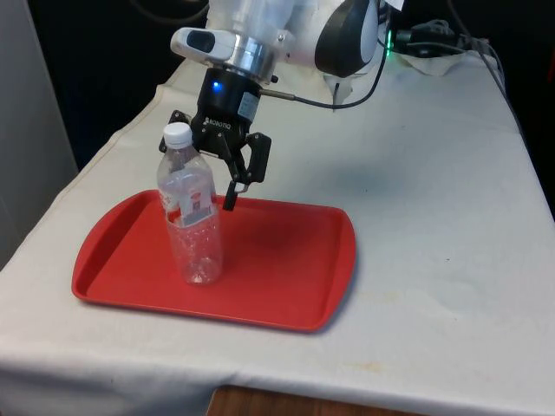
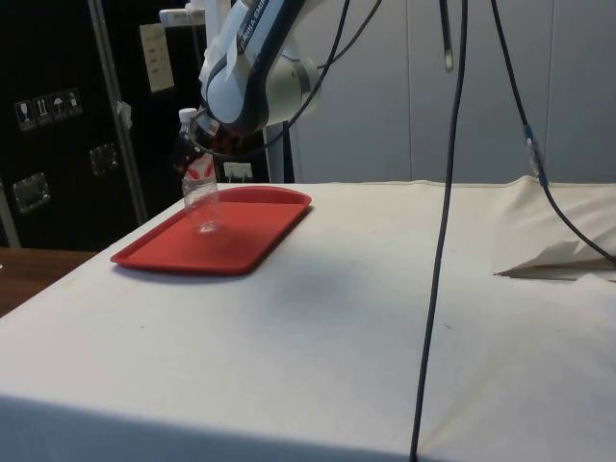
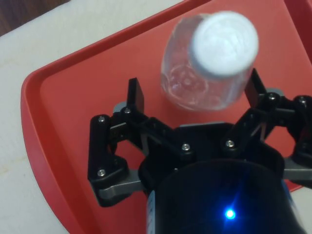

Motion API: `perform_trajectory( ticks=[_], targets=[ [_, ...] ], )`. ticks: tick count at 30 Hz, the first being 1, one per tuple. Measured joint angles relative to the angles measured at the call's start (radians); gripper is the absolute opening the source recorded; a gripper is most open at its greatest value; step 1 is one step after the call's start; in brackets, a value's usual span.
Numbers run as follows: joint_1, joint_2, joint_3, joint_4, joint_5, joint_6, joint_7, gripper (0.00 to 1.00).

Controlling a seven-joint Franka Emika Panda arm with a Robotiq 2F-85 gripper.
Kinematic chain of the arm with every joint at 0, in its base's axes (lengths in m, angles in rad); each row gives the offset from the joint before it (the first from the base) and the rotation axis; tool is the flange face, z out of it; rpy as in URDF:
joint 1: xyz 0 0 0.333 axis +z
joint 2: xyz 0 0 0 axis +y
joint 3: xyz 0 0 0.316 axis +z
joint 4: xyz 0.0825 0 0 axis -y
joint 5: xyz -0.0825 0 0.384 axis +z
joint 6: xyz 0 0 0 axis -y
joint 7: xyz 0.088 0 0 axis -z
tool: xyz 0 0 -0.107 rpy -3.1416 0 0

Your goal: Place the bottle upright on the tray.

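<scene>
A clear plastic bottle (image 1: 192, 221) with a white cap and a red-and-white label stands upright on the red tray (image 1: 277, 269), towards the front view's left. In the side view the bottle (image 2: 200, 192) stands about midway along the tray. My gripper (image 1: 203, 192) hangs open just behind the bottle's upper half, its jaws spread wider than the bottle. In the wrist view the bottle's cap (image 3: 224, 41) rises past the fingertips (image 3: 134, 95), and the bottle (image 3: 195, 90) sits between the two spread fingers, nearer one of them. I cannot tell whether that finger touches it.
The tray lies on the white cloth (image 1: 434, 217) near the table's front edge. A black cable (image 1: 347, 100) loops through the air from the arm to the gripper. Crumpled cloth (image 2: 558, 255) lies at the side view's right.
</scene>
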Motion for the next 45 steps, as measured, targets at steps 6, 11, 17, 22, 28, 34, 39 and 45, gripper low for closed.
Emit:
perform_trajectory(
  ticks=[6, 11, 17, 22, 28, 34, 39, 45],
  targets=[
    [0.000, 0.000, 0.000, 0.000, 0.000, 0.000, 0.000, 1.00],
    [0.000, 0.000, 0.000, 0.000, 0.000, 0.000, 0.000, 1.00],
    [0.000, 0.000, 0.000, -0.004, 0.000, 0.000, 0.000, 1.00],
    [0.004, -0.012, -0.001, -0.026, 0.000, 0.008, 0.000, 1.00],
    [0.011, -0.065, -0.001, -0.095, 0.000, 0.023, -0.005, 1.00],
    [0.018, -0.117, -0.001, -0.164, 0.000, 0.041, -0.009, 1.00],
    [0.021, -0.139, -0.001, -0.193, 0.000, 0.047, -0.011, 1.00],
    [0.027, -0.178, -0.001, -0.243, 0.000, 0.063, -0.012, 1.00]
  ],
)
